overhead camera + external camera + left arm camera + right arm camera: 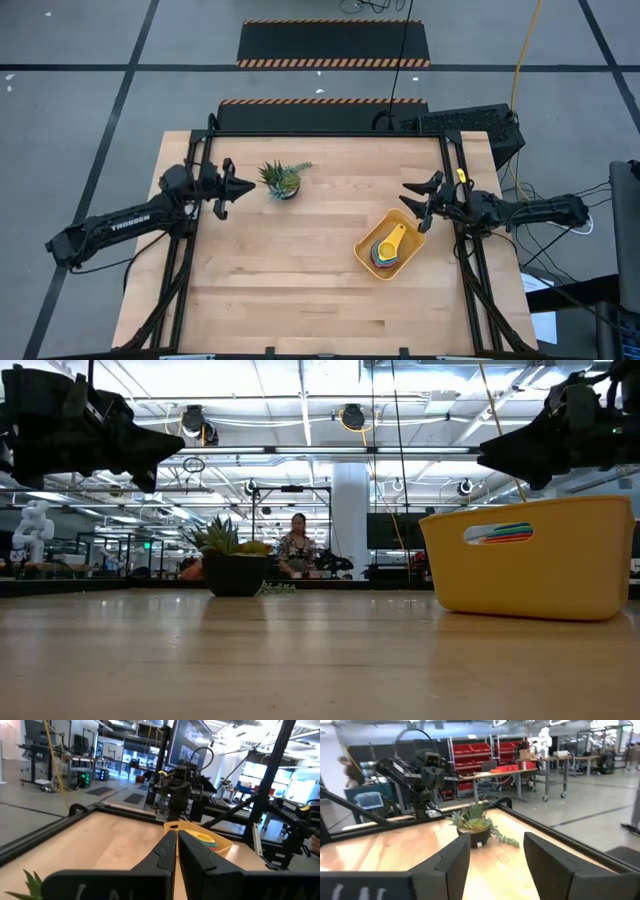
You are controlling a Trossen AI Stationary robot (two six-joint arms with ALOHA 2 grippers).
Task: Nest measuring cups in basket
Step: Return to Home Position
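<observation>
The orange-yellow basket (410,240) rests flat on the table's right half. Inside it the measuring cups (385,251) sit nested in one stack, the yellow one on top with its handle (397,236) pointing to the far right. Coloured rims show through the basket's handle slot (500,533) and in the left wrist view (206,839). My left gripper (250,187) (177,832) hovers shut over the table's left, next to the plant. My right gripper (408,195) (496,840) hovers open just beyond the basket's far corner. Neither touches anything.
A small spiky potted plant (282,181) (235,563) (476,827) stands on the far middle of the table, between the two grippers. Black frame rails (455,200) run along the table's left and right sides. Bare wood lies across the nearest third.
</observation>
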